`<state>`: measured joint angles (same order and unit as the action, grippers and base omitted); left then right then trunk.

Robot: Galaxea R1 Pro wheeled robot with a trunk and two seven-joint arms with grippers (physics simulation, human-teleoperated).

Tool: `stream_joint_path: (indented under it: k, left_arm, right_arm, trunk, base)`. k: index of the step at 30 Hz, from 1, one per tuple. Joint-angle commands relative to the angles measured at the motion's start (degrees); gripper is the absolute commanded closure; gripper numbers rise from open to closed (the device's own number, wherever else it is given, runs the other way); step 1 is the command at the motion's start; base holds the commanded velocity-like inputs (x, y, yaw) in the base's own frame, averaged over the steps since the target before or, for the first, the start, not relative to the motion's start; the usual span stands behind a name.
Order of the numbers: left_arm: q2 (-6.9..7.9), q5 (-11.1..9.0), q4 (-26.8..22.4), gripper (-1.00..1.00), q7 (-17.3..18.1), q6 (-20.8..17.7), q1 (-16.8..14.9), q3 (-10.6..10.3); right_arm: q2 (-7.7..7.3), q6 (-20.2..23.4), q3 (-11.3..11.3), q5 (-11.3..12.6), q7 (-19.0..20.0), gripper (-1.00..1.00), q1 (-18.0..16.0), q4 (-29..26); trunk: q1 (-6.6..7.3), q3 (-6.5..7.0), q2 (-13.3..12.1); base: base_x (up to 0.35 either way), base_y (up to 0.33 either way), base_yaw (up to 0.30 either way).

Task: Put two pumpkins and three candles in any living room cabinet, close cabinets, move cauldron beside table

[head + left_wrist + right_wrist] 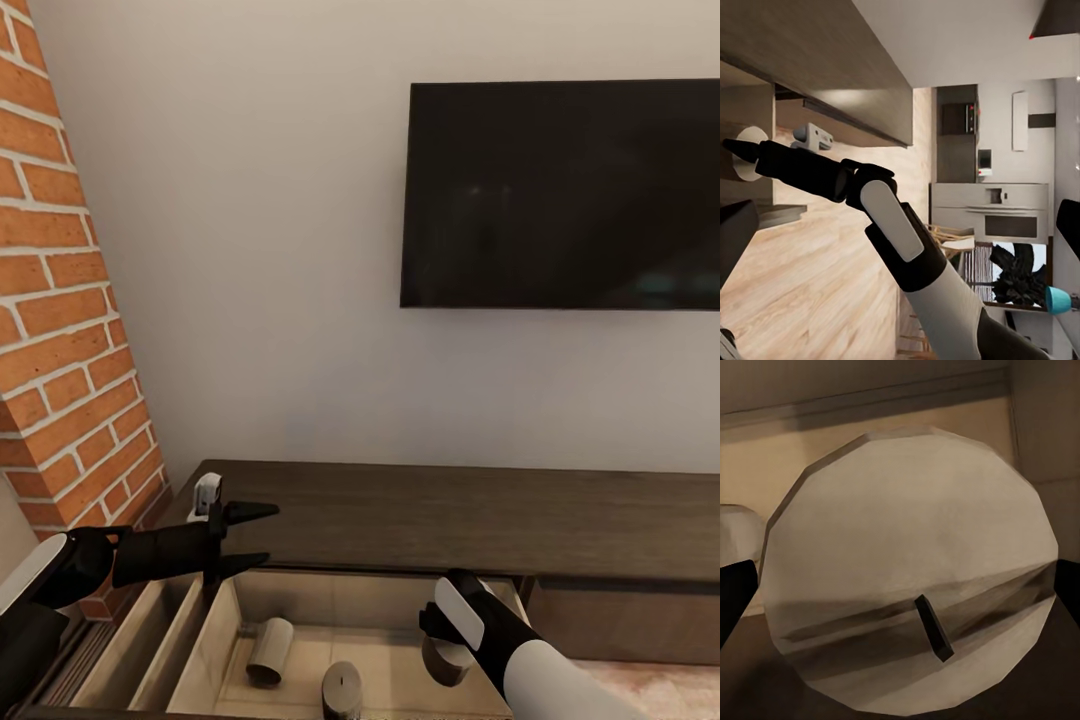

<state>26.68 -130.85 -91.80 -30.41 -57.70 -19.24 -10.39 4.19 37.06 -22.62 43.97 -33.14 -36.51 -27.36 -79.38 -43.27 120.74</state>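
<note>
At 8 o'clock in the head view: left gripper, fingers spread wide and empty, parked over the rim of the pulled-out drawer, probably to stay clear. Inside that drawer of the dark-brown cabinet, at 6 o'clock: lying candle, then upright candle. Toward 5 o'clock: right gripper reaching down with fingers flanking the third candle, wick up, seemingly to set it in. Cannot tell whether pressing or just released; fingertips cut off at the frame edges, hidden behind the wrist from above.
</note>
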Motion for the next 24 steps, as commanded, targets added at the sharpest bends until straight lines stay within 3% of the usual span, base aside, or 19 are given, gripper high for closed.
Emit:
stream_joint_path:
  k: [1,24]
  left_arm:
    - [0.03,-0.6,0.0,-1.00,-0.5,0.0,0.0,-0.1]
    - [0.02,-0.6,-0.1,-1.00,-0.5,0.0,0.0,-0.2]
  right_arm:
    - [-0.05,0.1,-0.4,0.6,-0.5,1.00,-0.1,-0.2]
    - [-0.06,-1.1,-0.4,0.5,-0.5,1.00,-0.1,-0.4]
  trunk:
    - [-0.22,-0.24,0.4]
    - [-5.27,-4.37,9.7]
  base:
    - [0.000,0.000,0.000]
    - [0.000,0.000,0.000]
